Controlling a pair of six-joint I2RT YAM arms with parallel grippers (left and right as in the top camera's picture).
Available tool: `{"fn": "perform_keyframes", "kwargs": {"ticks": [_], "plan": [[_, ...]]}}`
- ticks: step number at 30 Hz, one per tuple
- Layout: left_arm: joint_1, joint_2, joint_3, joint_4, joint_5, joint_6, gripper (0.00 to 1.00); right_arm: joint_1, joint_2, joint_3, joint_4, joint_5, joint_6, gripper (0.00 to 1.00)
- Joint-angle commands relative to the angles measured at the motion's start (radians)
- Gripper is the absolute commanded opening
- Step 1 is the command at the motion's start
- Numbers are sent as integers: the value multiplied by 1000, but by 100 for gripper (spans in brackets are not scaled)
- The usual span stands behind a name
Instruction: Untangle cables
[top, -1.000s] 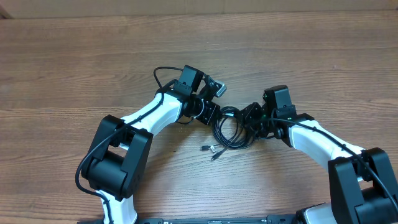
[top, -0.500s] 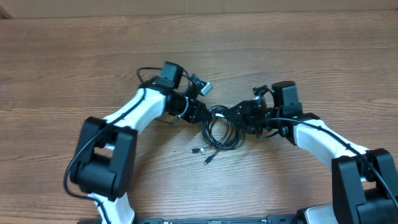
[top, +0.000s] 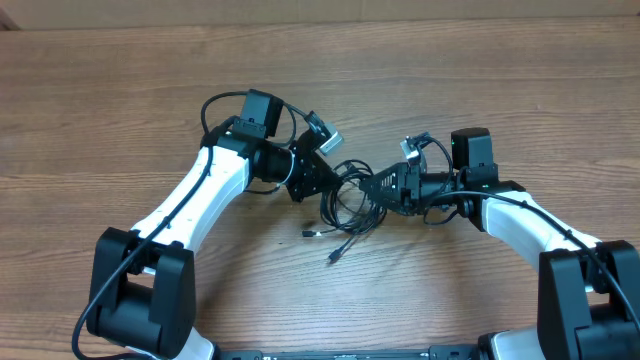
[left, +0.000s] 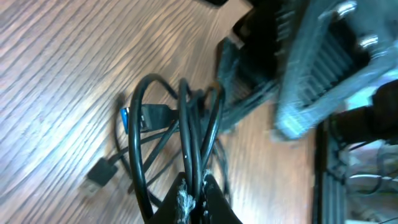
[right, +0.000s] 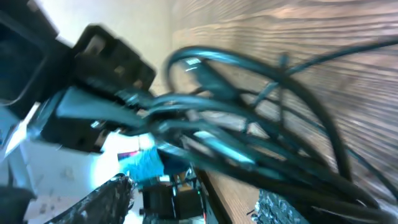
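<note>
The cables are a tangle of thin black loops held up between the two arms above the table's middle. Two small plug ends trail toward the front. My left gripper is shut on a few strands at the bundle's left edge; the left wrist view shows the strands pinched between its tips, and the loops fan out beyond them. My right gripper is at the bundle's right side. Its fingers stand wide apart, and the cables run blurred across the gap.
Bare wooden table lies all around the arms. A pale wall or board edge runs along the back. The two grippers are close together, nearly facing each other over the bundle.
The left arm has risen and moved slightly left, lifting its side of the bundle with it. The right gripper's fingers have spread apart and its wrist has shifted slightly right.
</note>
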Motion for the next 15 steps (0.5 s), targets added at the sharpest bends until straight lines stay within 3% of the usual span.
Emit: {"fn": "perform_keyframes", "kwargs": {"ticks": [1,8,15], "plan": [[0,-21,23,-11,-77,50,4,-5,-21,11,3,-39,-43,57],[5,-21,23,10,-88,30,4,-10,-21,11,-38,-31,-45,55],[32,-20,23,81,-157,-179,4,-10,-26,19,-130,100,-56,56]]}}
